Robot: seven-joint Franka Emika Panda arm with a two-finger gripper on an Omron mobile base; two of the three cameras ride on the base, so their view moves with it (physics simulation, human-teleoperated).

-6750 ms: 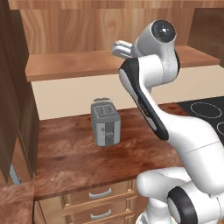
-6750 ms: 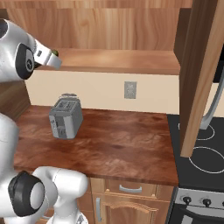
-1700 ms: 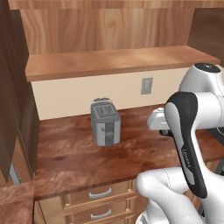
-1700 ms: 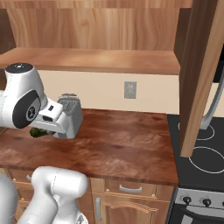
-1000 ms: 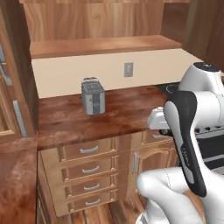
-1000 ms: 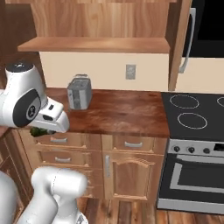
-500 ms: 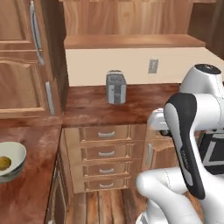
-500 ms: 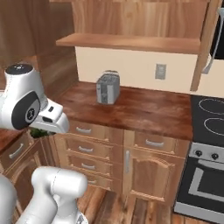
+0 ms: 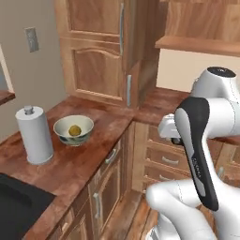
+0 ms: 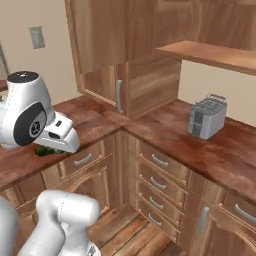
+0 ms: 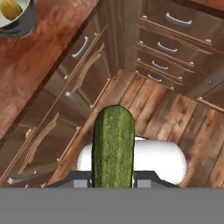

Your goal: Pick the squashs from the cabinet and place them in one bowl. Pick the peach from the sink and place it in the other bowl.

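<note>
My gripper (image 11: 113, 177) is shut on the elongated dark green squash (image 11: 113, 148), which stands up between the fingers above the wooden floor and drawer fronts. From the right base view a bit of that green squash (image 10: 46, 150) peeks out under the hand. The pale greenish-cream bowl (image 9: 73, 130) sits on the counter with the round yellow squash (image 9: 74, 131) inside; this bowl (image 11: 13, 17) also lies at the top left of the hand view. The cabinet's plank shelf (image 10: 210, 54) is at the right. A corner of the black sink (image 9: 18, 206) shows low left. The peach and the other bowl are out of view.
A white paper towel roll (image 9: 33, 135) stands just left of the bowl. A grey toaster (image 10: 206, 117) sits on the counter under the shelf. Tall wooden cabinet doors (image 9: 101, 51) rise at the counter's corner, with drawer fronts (image 10: 160, 182) and plank floor below.
The whole picture has swung left as the base moved: the toaster slid away to the right, and the bowl moved in from the left edge, and the paper towel roll and sink came into view. The grip on the green squash is unchanged.
</note>
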